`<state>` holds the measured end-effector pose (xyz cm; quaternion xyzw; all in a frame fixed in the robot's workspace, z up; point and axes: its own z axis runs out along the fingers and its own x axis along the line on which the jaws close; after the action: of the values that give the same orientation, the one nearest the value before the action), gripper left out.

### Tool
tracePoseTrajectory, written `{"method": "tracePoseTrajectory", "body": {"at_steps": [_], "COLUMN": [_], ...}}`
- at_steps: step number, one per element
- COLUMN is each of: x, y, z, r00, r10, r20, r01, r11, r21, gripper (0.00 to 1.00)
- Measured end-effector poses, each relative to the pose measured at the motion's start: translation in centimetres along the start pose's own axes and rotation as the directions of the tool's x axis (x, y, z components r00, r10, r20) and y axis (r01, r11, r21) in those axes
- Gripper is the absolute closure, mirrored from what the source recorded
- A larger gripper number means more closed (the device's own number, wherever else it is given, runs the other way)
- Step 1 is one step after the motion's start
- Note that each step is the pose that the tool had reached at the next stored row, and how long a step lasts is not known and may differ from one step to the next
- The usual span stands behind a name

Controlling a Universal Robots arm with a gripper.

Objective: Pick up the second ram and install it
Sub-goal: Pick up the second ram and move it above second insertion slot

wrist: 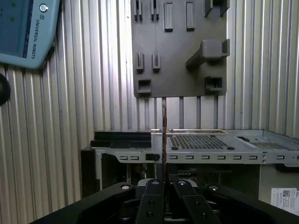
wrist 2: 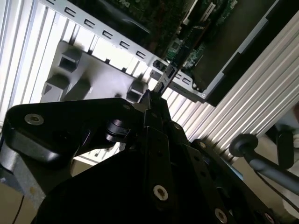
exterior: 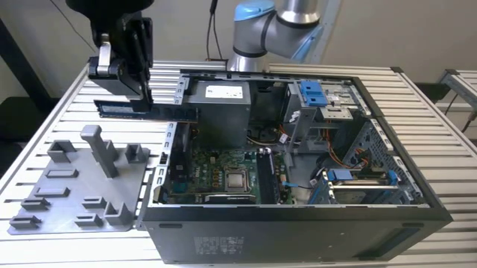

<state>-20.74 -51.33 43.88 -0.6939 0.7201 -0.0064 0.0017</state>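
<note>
A black gripper [exterior: 140,101] is clamping the second ram [exterior: 175,113], a thin, long bluish-green memory stick with dark chips. It is holding the stick level in the air, over the gap between a grey plastic fixture tray [exterior: 75,192] and an open black metal computer case [exterior: 298,237]. Both are sitting on a ribbed silver aluminium table [exterior: 439,139], with a pale wall [exterior: 387,33] behind.

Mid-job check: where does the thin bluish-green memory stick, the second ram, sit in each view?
Exterior view: second ram level in the gripper, by the black computer case's edge.
Second wrist view: second ram edge-on, dark sliver beyond the gripper.
First wrist view: second ram edge-on, thin line across the case's rim.
Shared landmark: grey plastic fixture tray.
</note>
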Motion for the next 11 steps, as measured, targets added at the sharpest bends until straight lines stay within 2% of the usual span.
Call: {"method": "tracePoseTrajectory", "body": {"at_steps": [11], "x": [-0.09], "y": [-2.44], "z": [0.03], "r00": [1.0], "r10": [0.0], "r20": [-0.0001], "r01": [0.0], "r11": [1.0], "r21": [-0.0025], "gripper": [0.86]}}
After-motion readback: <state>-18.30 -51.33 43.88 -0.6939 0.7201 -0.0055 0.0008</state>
